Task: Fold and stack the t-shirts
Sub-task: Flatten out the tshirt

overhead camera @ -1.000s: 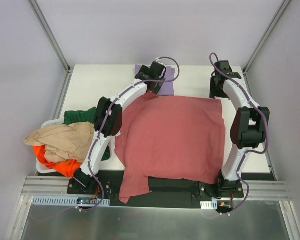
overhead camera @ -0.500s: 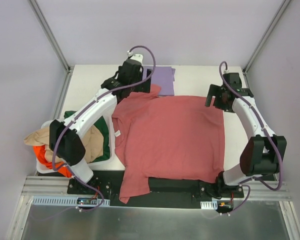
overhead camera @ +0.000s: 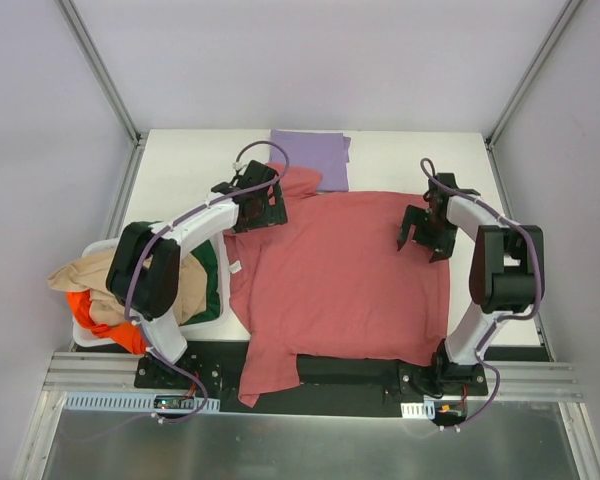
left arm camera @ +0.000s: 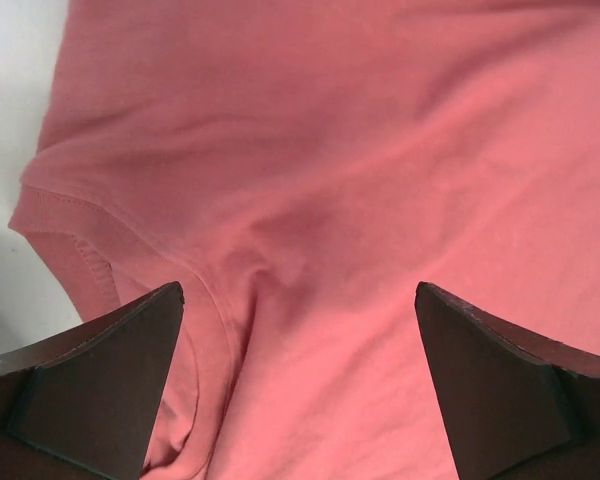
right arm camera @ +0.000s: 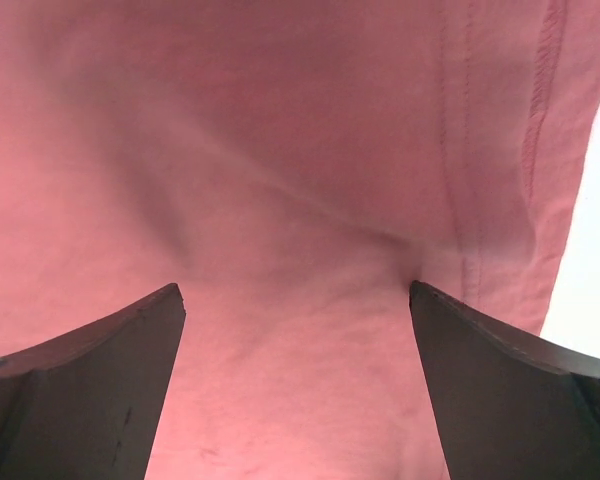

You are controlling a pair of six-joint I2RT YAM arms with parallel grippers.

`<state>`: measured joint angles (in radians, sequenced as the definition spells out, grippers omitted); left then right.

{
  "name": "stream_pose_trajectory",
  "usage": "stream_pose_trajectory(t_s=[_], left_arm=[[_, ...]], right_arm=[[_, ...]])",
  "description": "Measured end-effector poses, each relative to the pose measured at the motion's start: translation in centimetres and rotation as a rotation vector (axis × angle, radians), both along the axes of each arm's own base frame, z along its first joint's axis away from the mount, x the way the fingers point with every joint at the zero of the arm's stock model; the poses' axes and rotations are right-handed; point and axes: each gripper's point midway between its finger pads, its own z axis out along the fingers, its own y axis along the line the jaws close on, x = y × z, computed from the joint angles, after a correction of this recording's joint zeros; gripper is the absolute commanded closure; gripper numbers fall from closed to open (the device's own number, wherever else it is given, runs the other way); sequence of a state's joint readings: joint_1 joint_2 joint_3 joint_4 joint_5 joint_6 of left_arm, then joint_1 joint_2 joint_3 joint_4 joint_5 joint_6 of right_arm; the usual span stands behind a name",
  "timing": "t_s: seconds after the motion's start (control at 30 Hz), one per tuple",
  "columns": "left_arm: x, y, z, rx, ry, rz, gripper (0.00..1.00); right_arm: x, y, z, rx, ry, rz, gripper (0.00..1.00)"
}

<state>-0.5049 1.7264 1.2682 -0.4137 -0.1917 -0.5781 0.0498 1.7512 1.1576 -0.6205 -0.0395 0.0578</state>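
A red t-shirt (overhead camera: 345,275) lies spread over the middle of the table, one part hanging over the near edge. My left gripper (overhead camera: 262,212) is open and low over the shirt's far left shoulder; the wrist view shows red cloth (left arm camera: 310,200) and a sleeve seam between the spread fingers (left arm camera: 100,380). My right gripper (overhead camera: 420,232) is open over the shirt's far right edge; its wrist view shows red cloth (right arm camera: 280,200) and a hem between the fingers (right arm camera: 500,390). A folded purple t-shirt (overhead camera: 315,157) lies at the far middle.
A white basket (overhead camera: 90,335) at the left holds tan (overhead camera: 120,280), orange (overhead camera: 110,325) and green (overhead camera: 208,270) garments. Metal frame posts stand at the far corners. Bare white table (overhead camera: 180,170) shows at the far left and along the right edge.
Both grippers have come nearer and down onto the far corners of the red shirt. The shirt's far left sleeve has been spread out. The purple shirt is still partly covered.
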Motion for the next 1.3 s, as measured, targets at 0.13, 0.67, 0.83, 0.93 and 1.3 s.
stream_pose_trajectory(t_s=[0.13,0.67,0.83,0.93,1.3], left_arm=[[0.9,1.1,-2.6,-0.027,0.063,0.101,0.01],[4.8,1.8,-6.0,-0.041,0.113,0.249,0.01],[6.4,2.5,-5.9,-0.046,0.099,0.276,0.01],[7.4,3.1,-5.8,-0.058,0.09,0.295,0.01],[8.0,1.8,-3.1,-0.119,0.067,0.147,0.01]], right_arm=[[0.4,-0.8,-1.3,0.016,0.049,-0.042,0.03],[6.1,-3.4,-0.7,0.134,0.034,-0.136,0.02],[8.5,-3.9,-0.6,0.151,0.013,-0.147,0.02],[9.4,-4.1,-0.5,0.158,0.001,-0.15,0.02],[9.4,-4.5,-0.1,0.131,-0.044,-0.12,0.04]])
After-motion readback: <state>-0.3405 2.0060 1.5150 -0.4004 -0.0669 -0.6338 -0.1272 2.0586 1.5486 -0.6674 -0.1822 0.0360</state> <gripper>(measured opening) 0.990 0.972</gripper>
